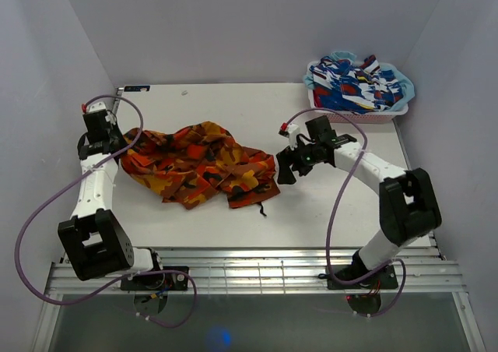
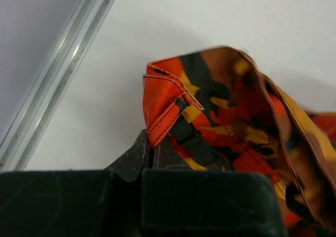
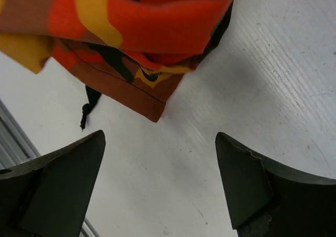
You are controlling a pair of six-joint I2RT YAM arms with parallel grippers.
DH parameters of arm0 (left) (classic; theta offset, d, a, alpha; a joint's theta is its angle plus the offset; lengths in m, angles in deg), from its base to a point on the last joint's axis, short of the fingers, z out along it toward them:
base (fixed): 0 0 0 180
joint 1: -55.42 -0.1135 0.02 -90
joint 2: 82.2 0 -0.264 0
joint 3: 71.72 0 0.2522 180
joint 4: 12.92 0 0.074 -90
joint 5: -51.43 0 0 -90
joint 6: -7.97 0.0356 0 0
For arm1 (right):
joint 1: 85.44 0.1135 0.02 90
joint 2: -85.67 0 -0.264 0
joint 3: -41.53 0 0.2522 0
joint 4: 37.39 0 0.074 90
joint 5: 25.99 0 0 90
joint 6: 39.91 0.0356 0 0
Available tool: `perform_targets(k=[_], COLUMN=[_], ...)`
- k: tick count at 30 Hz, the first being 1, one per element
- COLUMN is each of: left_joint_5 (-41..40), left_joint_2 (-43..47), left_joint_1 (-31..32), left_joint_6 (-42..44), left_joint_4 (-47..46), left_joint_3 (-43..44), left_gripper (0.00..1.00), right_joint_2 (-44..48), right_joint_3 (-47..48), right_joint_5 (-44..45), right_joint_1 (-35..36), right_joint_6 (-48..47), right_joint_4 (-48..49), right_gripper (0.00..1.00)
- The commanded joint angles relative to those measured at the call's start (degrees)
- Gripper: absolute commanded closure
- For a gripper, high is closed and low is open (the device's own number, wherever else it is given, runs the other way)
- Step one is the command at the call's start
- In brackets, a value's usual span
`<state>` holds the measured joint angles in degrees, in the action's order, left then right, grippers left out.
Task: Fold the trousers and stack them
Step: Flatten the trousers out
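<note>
The trousers lie bunched on the table, left of centre, long axis running left to right. The left gripper is clenched on their left edge. The right gripper hangs spread open just right of their free right end.

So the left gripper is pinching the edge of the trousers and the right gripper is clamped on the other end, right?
Not quite. The left gripper is shut on the edge of the trousers, but the right gripper is open and holds nothing; the right wrist view shows its fingers spread above the table, cloth ahead.
</note>
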<state>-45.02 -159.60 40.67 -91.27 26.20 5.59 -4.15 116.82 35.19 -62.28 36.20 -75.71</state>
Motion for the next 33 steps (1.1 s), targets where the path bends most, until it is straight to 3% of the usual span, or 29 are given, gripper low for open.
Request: perform_targets(k=[1, 12, 14, 15, 18, 19, 20, 26, 33], left_joint_5=[5.31, 9.80, 10.32, 10.50, 10.85, 12.42, 13.39, 17.36, 15.69], left_joint_2=[2.88, -0.99, -1.08, -0.99, -0.73, -0.55, -0.38, 2.17, 3.31], left_joint_1=[-1.69, -2.66, -2.57, -2.57, -2.57, -2.57, -2.57, -2.66, -2.57], left_joint_6=[-0.70, 0.01, 0.09, 0.09, 0.27, 0.53, 0.71, 1.85, 3.17], left_joint_4=[-1.90, 2.23, 2.76, 2.85, 3.20, 3.46, 3.38, 2.06, 0.65], left_joint_3=[-1.41, 2.01, 2.45, 2.72, 2.98, 3.42, 3.51, 1.59, -2.28], left_gripper=[1.00, 1.00, 1.00, 1.00, 1.00, 1.00, 1.00, 1.00, 1.00], right_joint_2=[-7.19, -23.46, -25.48, -25.84, -26.63, -26.20, -24.28, -11.28, -6.95], right_joint_3=[4.02, 11.40, 12.20, 12.20, 14.48, 14.92, 15.01, 11.15, 17.47], right_joint_5=[5.20, -1.16, -0.63, 0.33, 1.83, 2.44, 3.23, 9.47, 14.39], right_joint_1=[0.84, 4.26, 4.35, 4.35, 4.00, 3.39, 2.86, -6.79, -19.63], right_joint_6=[1.58, 13.44, 17.13, 17.58, 15.06, 14.16, 11.37, -4.81, -25.82], right_joint_4=[3.99, 13.57, 15.76, 16.20, 12.27, 10.42, 7.01, -2.41, -10.86], right_gripper=[0.09, 0.10, 0.01, 0.25, 0.63, 0.88, 0.92, 0.92, 0.92])
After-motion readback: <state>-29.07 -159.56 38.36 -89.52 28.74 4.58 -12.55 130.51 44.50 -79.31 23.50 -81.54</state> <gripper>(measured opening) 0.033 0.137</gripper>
